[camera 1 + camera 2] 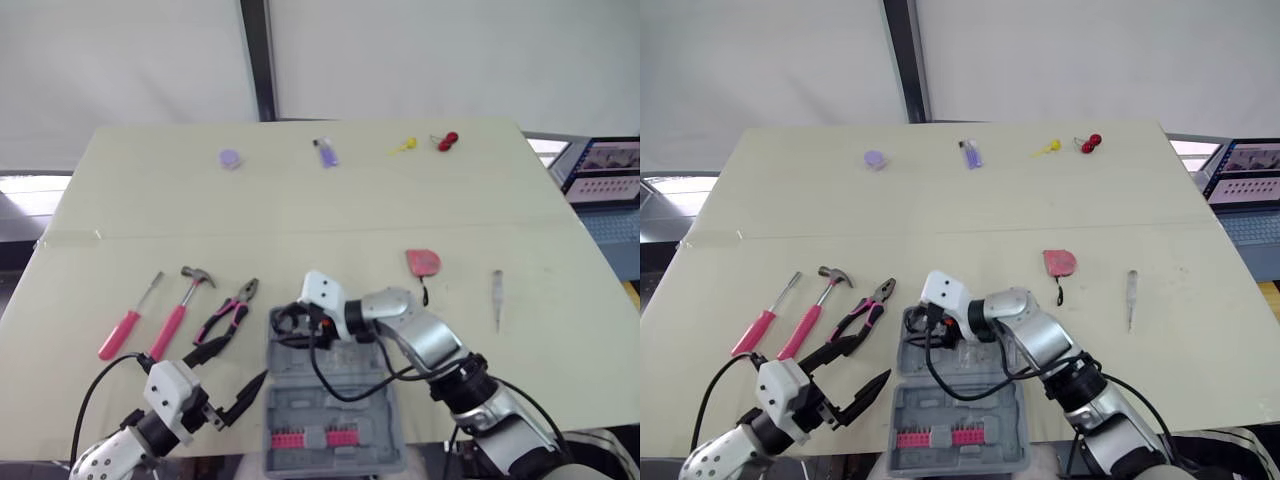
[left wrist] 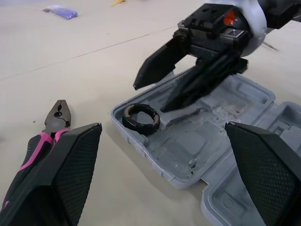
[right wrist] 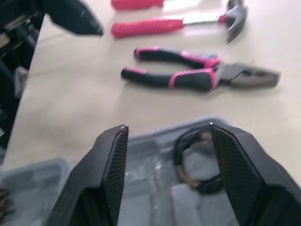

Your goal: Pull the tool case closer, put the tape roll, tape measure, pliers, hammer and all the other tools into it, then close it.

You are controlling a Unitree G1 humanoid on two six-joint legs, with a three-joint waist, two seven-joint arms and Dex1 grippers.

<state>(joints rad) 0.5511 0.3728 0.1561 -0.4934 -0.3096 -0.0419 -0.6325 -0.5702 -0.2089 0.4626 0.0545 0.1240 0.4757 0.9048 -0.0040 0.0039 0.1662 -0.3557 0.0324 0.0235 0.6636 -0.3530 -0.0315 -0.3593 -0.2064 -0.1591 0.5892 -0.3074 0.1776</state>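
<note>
Left gripper (image 1: 247,358) at near table edge, fingers spread, holding nothing. Tool case (image 1: 330,400) open beside it. Tape roll (image 2: 141,128) in case's far-left corner; right gripper (image 3: 167,126) above, fingers spread. Pliers (image 1: 232,312), hammer (image 1: 180,310) left of case; tape measure (image 1: 422,262) beyond.

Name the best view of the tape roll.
Left wrist view: the tape roll lies unblocked in the case corner. Right wrist view has a finger overlapping it; in eye views the right gripper largely hides it.
</note>
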